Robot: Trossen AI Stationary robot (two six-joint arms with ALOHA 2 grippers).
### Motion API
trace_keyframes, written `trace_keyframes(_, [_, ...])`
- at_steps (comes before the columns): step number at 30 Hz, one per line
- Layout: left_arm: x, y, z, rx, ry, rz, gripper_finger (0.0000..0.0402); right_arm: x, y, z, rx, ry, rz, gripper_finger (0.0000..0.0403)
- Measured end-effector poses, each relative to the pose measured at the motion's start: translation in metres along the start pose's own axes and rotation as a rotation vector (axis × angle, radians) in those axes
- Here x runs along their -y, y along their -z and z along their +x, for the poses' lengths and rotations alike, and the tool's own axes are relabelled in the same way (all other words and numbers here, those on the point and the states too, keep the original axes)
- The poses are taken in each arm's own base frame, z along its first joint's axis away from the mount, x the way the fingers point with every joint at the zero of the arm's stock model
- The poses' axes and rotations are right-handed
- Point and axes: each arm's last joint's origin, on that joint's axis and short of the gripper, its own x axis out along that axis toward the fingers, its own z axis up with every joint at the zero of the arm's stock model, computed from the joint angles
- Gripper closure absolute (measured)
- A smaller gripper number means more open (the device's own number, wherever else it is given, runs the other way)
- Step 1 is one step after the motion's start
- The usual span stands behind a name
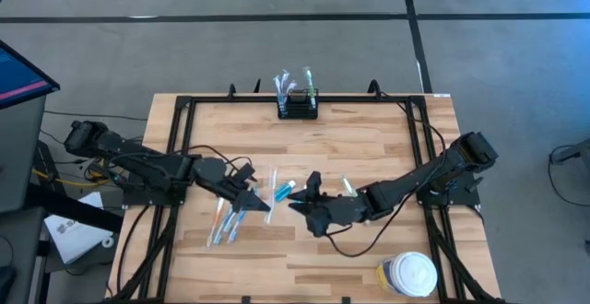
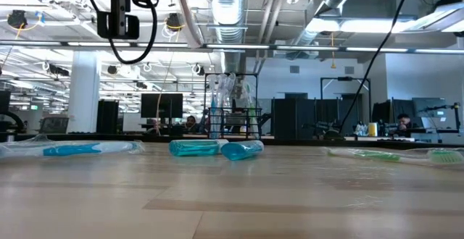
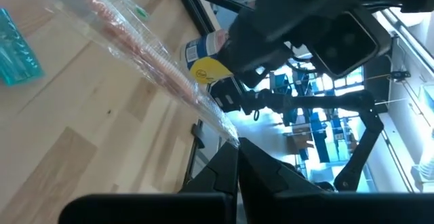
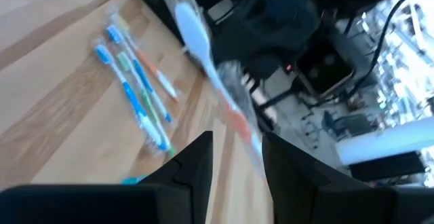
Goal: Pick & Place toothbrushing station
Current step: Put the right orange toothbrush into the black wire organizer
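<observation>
The toothbrushing station is a small black open-topped holder at the table's far edge with several brushes standing in it; it also shows far off in the low view. My left gripper hangs over the middle of the table, shut on a clear-wrapped toothbrush with an orange handle. My right gripper is just to its right, open. From its own wrist view that same toothbrush shows ahead, between its fingers. My left gripper pinches one end of the toothbrush's clear wrapper between its two fingertips. The brush runs off at a sharp angle from the fingertips, across the fingers' line. It is lifted above the table and sticks out free.
Several wrapped toothbrushes lie at the near left, also seen from the right wrist. Blue tubes and a green toothbrush lie mid-table. A white-lidded jar stands at the near right. A black frame rims the table.
</observation>
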Motion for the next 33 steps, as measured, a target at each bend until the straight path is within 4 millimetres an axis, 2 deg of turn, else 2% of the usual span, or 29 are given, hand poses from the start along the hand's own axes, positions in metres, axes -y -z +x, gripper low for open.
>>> trace_keyframes(19, [0.003,-0.013,-0.002,0.084,0.053,-0.021,0.0401,0.004,0.0,0.002,0.032,0.007,-0.053,0.0285])
trace_keyframes(29, [-0.004,-0.014,0.018,0.075,0.096,-0.018,0.0401,0.01,0.001,0.006,0.06,0.015,-0.05,0.0285])
trace_keyframes(33, [-0.005,-0.014,0.02,0.064,0.11,-0.016,0.0401,0.001,0.006,0.01,0.017,-0.017,-0.072,0.0285])
